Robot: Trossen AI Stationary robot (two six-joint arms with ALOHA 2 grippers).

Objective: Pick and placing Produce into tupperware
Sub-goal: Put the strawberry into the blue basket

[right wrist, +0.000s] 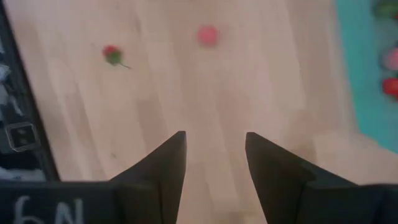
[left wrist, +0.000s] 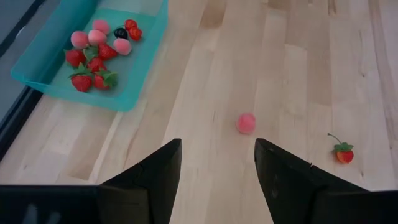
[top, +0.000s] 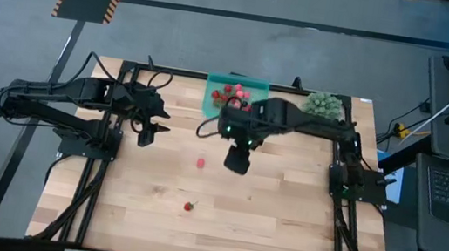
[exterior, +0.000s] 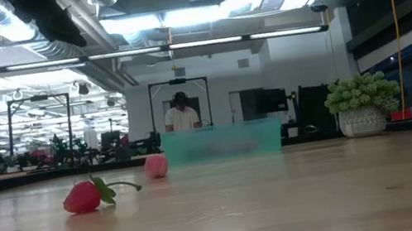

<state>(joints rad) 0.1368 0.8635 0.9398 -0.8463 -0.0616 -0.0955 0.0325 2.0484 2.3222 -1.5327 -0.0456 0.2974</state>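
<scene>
The teal tupperware [top: 235, 97] sits at the table's far edge with several red and pink berries and one dark berry [left wrist: 120, 33] inside. A pink berry [top: 200, 163] lies on the wood at mid-table. A red strawberry with a green stem [top: 188, 206] lies nearer the near edge. My right gripper [top: 238, 161] hangs open above the table, just right of the pink berry [right wrist: 208, 35], holding nothing. My left gripper [top: 151, 128] is open at the left, above the table, its fingers [left wrist: 155, 177] pointing toward the pink berry [left wrist: 246, 122].
A spiky green plant ball [top: 322, 104] in a white pot [exterior: 362, 119] stands at the table's far right corner, beside the tupperware [exterior: 221, 142]. Bare wood stretches around both loose berries. A person [exterior: 181, 113] stands in the room beyond the table.
</scene>
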